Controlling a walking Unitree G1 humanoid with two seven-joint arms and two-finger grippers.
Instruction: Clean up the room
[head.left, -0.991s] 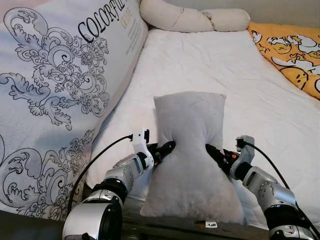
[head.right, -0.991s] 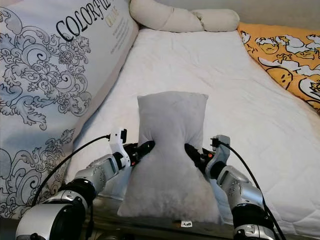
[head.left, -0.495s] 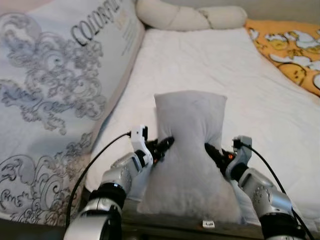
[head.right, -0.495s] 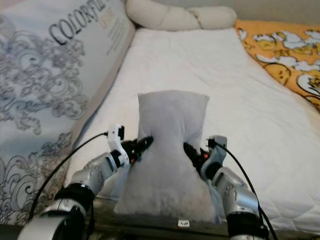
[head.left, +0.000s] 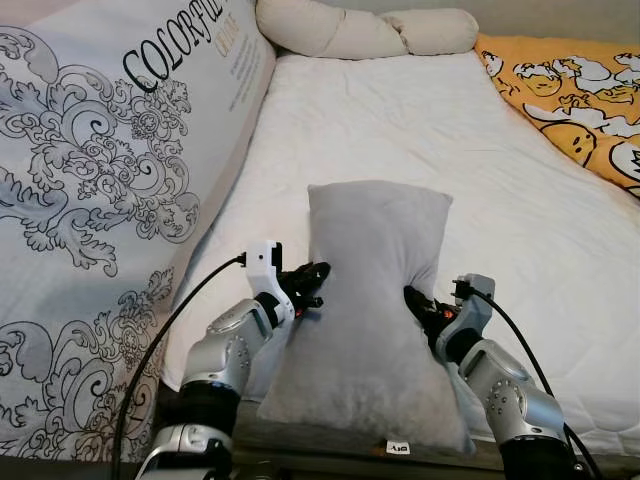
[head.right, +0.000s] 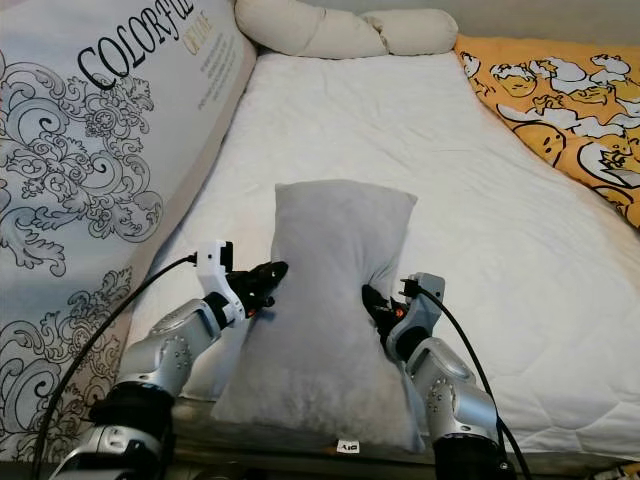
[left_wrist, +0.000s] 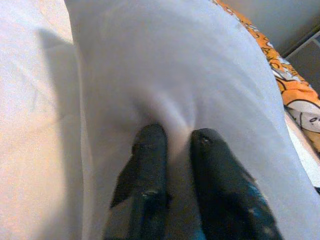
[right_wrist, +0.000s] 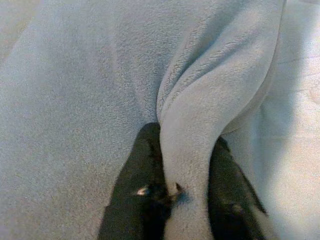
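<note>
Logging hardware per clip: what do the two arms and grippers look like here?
Both arms are silver metal with rounded joint housings. The left gripper has black fingers, a white block at its wrist and a black cable looping back. The right gripper has black fingers, a grey block and its own black cable.

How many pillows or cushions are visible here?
3: a grey pillow at the bed's near edge, a cream bolster at the far end, a large printed cushion leaning left. Others may be hidden.

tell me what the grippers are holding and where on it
Both hold the grey pillow at its middle: the left gripper pinches its left edge, the right gripper grips a fold of fabric on its right edge.
</note>
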